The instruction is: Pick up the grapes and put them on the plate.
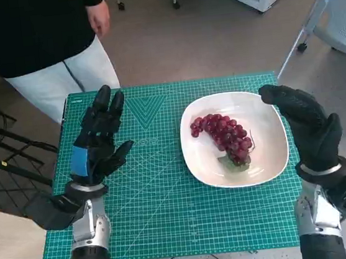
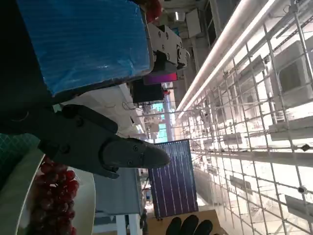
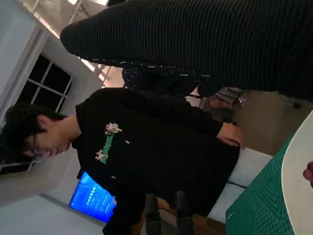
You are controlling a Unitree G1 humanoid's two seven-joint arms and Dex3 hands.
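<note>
While both arms hang above the green cutting mat [image 1: 161, 193], I see the grapes [image 1: 223, 137] lying on the white plate [image 1: 270, 156], which sits on the mat's right half. The bunch runs slantwise across the middle of the plate, red fruit with a bit of green at its near end.

My left hand [image 1: 98, 144] is over the left part of the mat, well apart from the plate, its fingers stretched out and spread, the thumb pointing toward the plate, and it has hold of nothing. From the left wrist camera I get the same hand [image 2: 83, 142] with its blue-taped back and one dark finger reaching out, and past it the grapes [image 2: 54, 191] in the plate.

My right hand [image 1: 307, 123] is at the plate's right edge, gloved fingers extended over the rim toward the far side, nothing in them. In the right wrist camera the glove [image 3: 205, 44] fills the top as a dark ribbed band, and a slice of the plate [image 3: 297, 181] and mat [image 3: 259, 205] shows at one corner.

A person [image 1: 44, 38] in a black top and pale trousers stands at the far left side of the table, one hand hanging down.
</note>
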